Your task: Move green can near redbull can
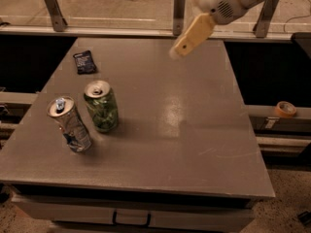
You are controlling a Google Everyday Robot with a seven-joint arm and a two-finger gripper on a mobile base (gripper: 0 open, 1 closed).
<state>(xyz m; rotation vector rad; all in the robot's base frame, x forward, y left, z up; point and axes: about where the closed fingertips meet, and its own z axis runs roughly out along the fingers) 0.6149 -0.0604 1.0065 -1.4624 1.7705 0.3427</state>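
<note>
Grey tabletop point(194, 144) spread out in front of me, front edge nearest, with a dark handle point(131, 218) on the panel under it. Closest in, front-left, there's the redbull can point(69, 125): slim, silver with blue patches, blue tab on top, standing on the table and looking a bit tilted to the left. Just beside it, a touch further back and to the right, the green can point(101, 106) stands upright, silver top showing, green patterned label facing me. The two are near neighbours, with only a thin sliver of table between them. Off to the right, beyond the table's edge, a roll of orange tape point(285, 109) sits on a low ledge. Further back on the left, a small dark packet point(85, 62) lies flat, well apart from the cans. And up at the far end, my gripper point(192, 35) hangs in the air above the back-right part of the table, well apart from both cans, carrying nothing I can see; it is fully open. Behind it all, a pale rail point(121, 31) runs along the back.
</note>
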